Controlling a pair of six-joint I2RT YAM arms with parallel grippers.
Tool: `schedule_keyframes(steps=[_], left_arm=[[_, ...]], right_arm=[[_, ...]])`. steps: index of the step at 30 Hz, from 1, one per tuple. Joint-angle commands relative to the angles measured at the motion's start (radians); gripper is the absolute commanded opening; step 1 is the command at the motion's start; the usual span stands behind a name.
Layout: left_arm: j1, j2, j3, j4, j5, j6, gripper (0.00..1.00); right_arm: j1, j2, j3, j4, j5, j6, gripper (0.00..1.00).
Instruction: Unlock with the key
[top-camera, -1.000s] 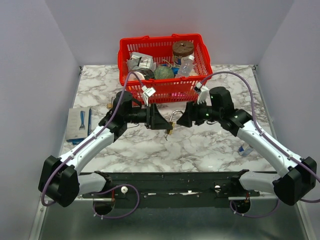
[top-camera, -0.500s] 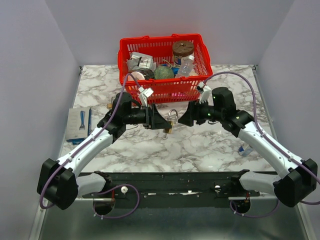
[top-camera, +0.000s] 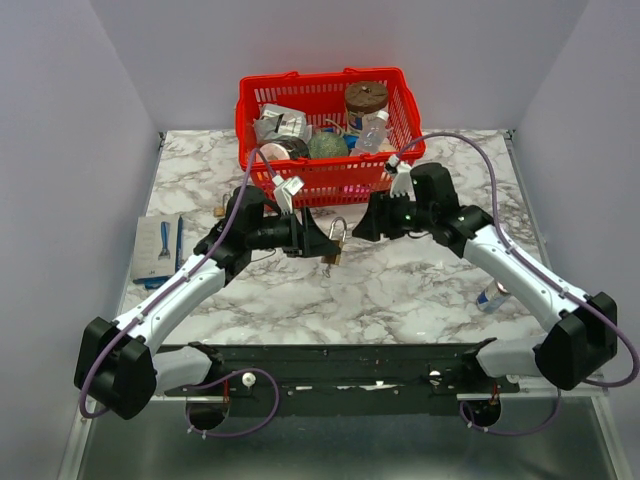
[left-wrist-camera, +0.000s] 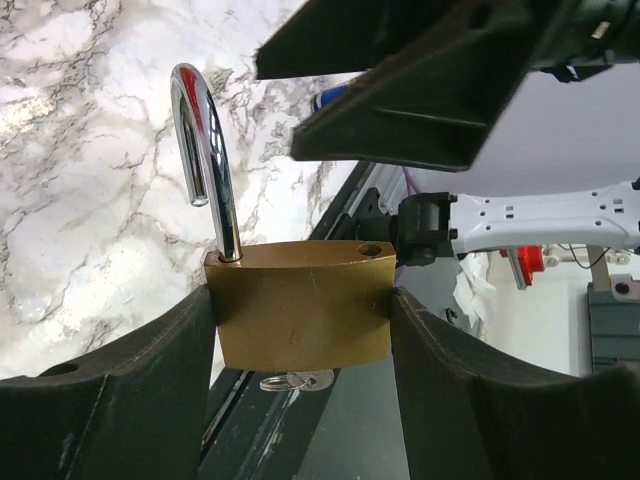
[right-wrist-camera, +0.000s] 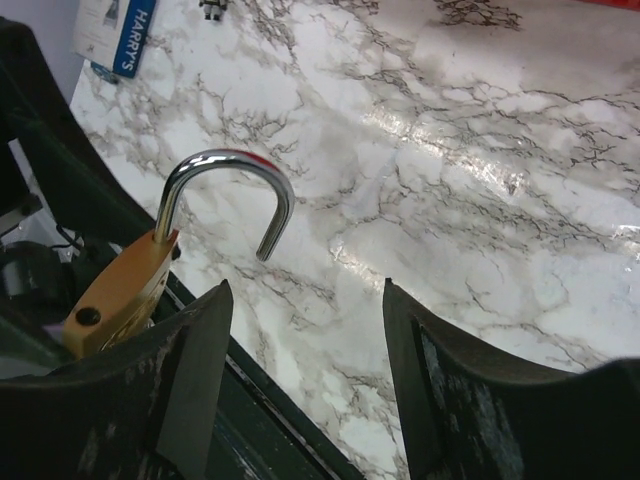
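Observation:
My left gripper (top-camera: 328, 243) is shut on a brass padlock (left-wrist-camera: 298, 305), held above the marble table. Its chrome shackle (left-wrist-camera: 205, 150) is swung open, one leg free of the body. A small key on a ring (left-wrist-camera: 297, 379) hangs from the lock's underside. In the top view the padlock (top-camera: 337, 245) sits between the two arms. My right gripper (top-camera: 366, 228) is open and empty, just to the right of the lock; the right wrist view shows the shackle (right-wrist-camera: 228, 185) and brass body (right-wrist-camera: 115, 290) at its left finger.
A red basket (top-camera: 325, 180) with several items stands behind the grippers. A blue-and-white package (top-camera: 158, 247) lies at the table's left edge. A small blue-capped object (top-camera: 489, 297) lies under the right arm.
My right gripper has shifted a little beside the padlock. My left gripper has turned the lock a little, and the shackle now stands open.

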Motion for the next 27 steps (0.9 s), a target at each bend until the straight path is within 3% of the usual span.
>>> schedule_keyframes(steps=[1,16,27], left_arm=[[-0.004,-0.027,0.017,0.157,0.048,-0.053,0.0],[-0.027,-0.009,-0.013,0.273,0.059,-0.111,0.0],[-0.061,-0.004,-0.061,0.405,0.079,-0.193,0.0]], right_arm=[[0.003,0.076,0.08,-0.007,0.013,0.017,0.69],[0.077,0.245,0.154,0.019,0.013,0.023,0.67],[0.081,0.294,0.171,0.197,-0.2,0.015,0.67]])
